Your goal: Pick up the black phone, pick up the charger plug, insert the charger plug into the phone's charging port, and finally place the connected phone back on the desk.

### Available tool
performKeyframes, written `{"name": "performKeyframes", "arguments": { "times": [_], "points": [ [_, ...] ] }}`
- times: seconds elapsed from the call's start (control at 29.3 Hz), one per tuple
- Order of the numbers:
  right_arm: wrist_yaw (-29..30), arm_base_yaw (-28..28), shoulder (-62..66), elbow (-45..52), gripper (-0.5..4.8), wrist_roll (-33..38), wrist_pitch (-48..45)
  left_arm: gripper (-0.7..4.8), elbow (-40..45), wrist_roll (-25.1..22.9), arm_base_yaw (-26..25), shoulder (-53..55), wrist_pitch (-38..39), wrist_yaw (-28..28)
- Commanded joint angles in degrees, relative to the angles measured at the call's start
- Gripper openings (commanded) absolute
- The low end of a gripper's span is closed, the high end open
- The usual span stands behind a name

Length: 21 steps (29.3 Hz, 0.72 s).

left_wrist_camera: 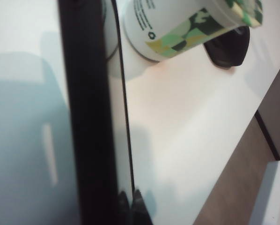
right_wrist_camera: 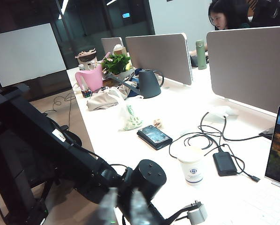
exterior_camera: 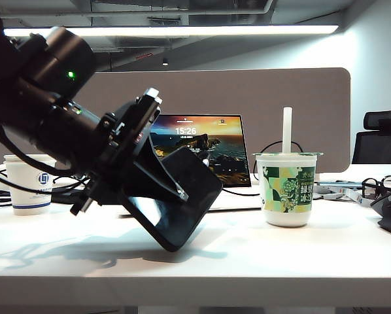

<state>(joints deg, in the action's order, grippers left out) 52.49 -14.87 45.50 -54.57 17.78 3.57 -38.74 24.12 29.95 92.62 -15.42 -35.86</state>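
My left gripper (exterior_camera: pixel 182 194) is shut on the black phone (exterior_camera: pixel 189 209) and holds it tilted, its lower corner just above the desk (exterior_camera: pixel 300 261) in front of the laptop. The left wrist view shows the phone (left_wrist_camera: pixel 91 117) edge-on, with my gripper (left_wrist_camera: pixel 130 201) pinching its rim. The charging port cannot be made out. A thin black cable from the power brick (right_wrist_camera: pixel 224 163) ends in the charger plug (right_wrist_camera: pixel 255 178), which lies on the desk beside the laptop. My right gripper (right_wrist_camera: pixel 123 206) hovers above the left arm, blurred, with a narrow gap and nothing between its fingers. The exterior view does not show it.
A green-and-white cup with a straw (exterior_camera: pixel 286 190) stands right of the phone, and a paper cup (exterior_camera: pixel 29 186) at far left. The open laptop (exterior_camera: pixel 208 147) sits behind, before the divider panel (exterior_camera: pixel 280 98). Glasses (exterior_camera: pixel 378 186) lie at right. A second dark phone-like slab (right_wrist_camera: pixel 154 137) lies farther along the desk.
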Motion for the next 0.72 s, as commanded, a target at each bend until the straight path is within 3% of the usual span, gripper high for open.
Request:
{"name": "performKeyframes", "arguments": {
  "times": [0.03,0.48,0.72],
  "points": [
    [-0.07,0.0,0.0,-0.13,0.43,0.22,-0.13,-0.07,-0.59,1.97,0.07,0.61,-4.66,-0.15],
    [-0.04,0.0,0.0,-0.13,0.43,0.22,1.66,-0.01,-1.18,9.6,0.07,6.03,-4.79,1.6],
    [0.11,0.0,0.0,-0.13,0.44,0.22,3.56,0.93,-1.18,10.86,0.07,6.34,-4.72,3.56]
  ]
}}
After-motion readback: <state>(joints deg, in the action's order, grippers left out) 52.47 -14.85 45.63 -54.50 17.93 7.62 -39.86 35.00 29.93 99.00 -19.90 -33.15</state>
